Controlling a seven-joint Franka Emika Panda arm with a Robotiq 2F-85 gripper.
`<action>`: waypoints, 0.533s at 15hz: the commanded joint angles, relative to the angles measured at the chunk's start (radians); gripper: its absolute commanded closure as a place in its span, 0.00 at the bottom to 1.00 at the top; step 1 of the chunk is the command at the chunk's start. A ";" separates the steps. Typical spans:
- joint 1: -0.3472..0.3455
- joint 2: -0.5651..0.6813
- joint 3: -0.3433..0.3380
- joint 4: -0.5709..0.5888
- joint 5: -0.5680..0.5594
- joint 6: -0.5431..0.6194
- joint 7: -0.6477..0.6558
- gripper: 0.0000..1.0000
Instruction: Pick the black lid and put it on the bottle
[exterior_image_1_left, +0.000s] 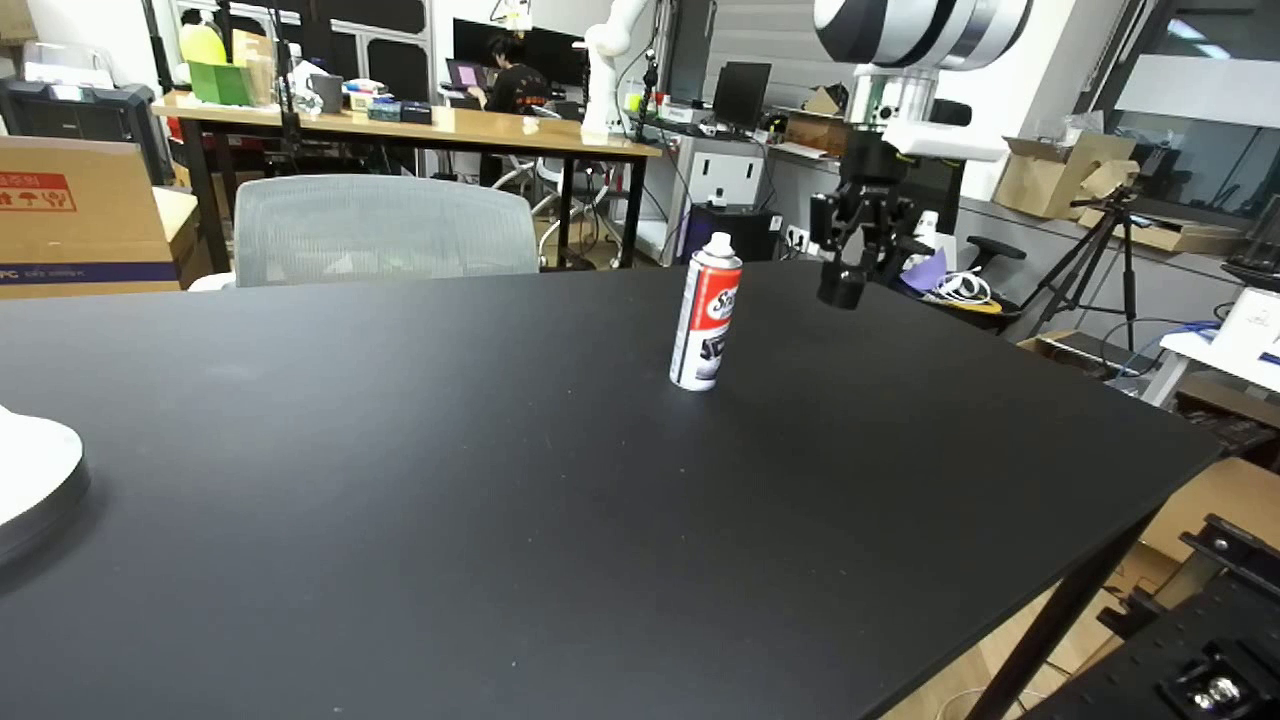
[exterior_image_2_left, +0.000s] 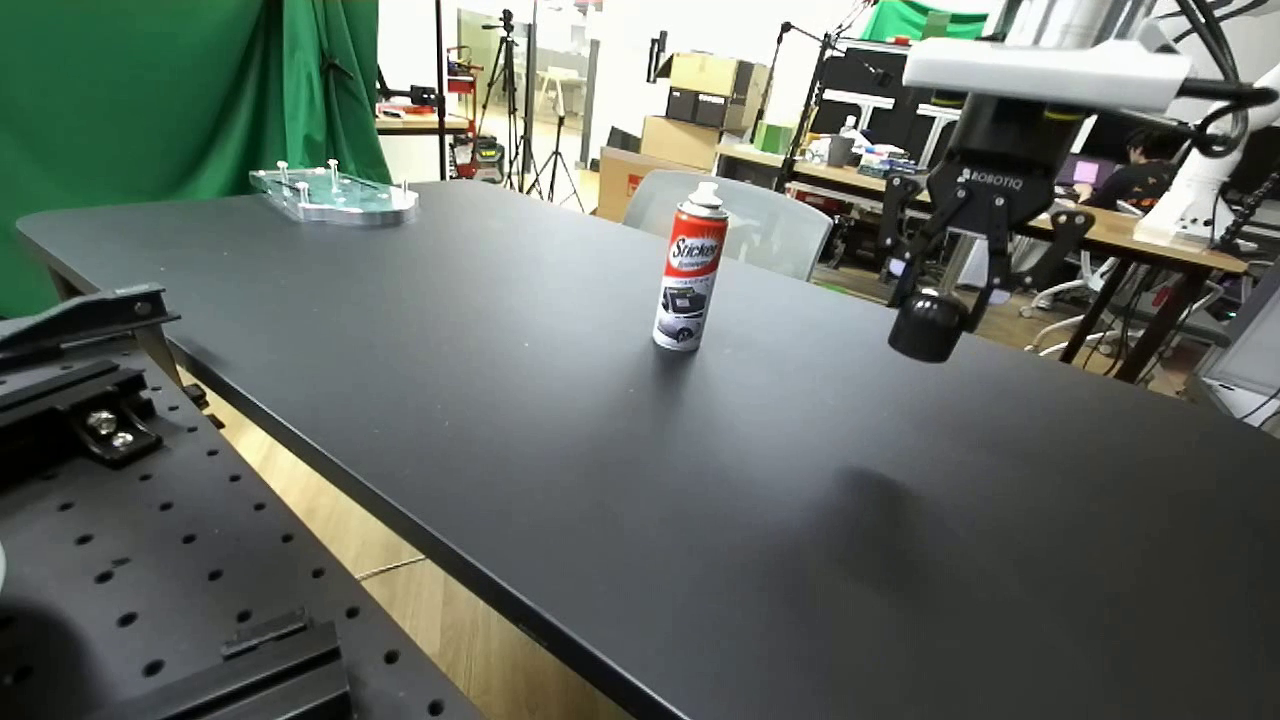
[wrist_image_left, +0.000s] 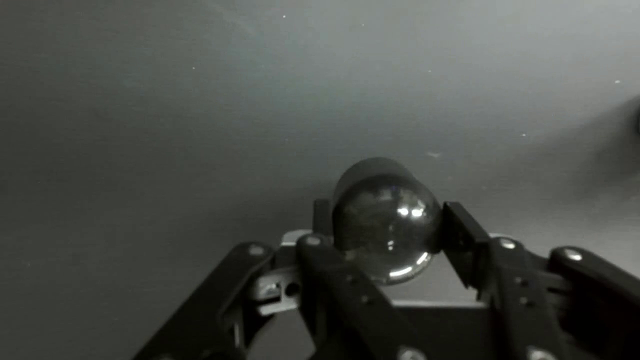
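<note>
Claw (wrist_image_left: 387, 220), one: clenched on the black lid (exterior_image_2_left: 926, 328), pressing both its sides, well to one side of the bottle (exterior_image_2_left: 690, 275). Grip on the flanks likely chosen so the lid's mouth, hidden from view, is free to slip over the bottle.

Lid, one: aloft, apart from the bottle, domed end uppermost, which suits capping. It does not clear the bottle's height; a low crossing could knock the bottle over.

Bottle, one, red and white: upright on the surface (exterior_image_2_left: 560, 420), white top bare, presumably so placed to receive the lid.

Chair (exterior_image_1_left: 385, 230), one, grey: beyond the bottle, apparently out of the carry's path.

See-through plate (exterior_image_2_left: 340, 195), one, pegged: on the surface, well away from the bottle, perhaps to leave working room.
</note>
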 joint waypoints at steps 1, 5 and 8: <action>0.031 -0.112 0.008 -0.020 -0.016 -0.109 0.014 0.68; 0.088 -0.170 0.035 0.007 -0.015 -0.220 0.020 0.68; 0.141 -0.178 0.060 0.022 -0.024 -0.260 0.027 0.68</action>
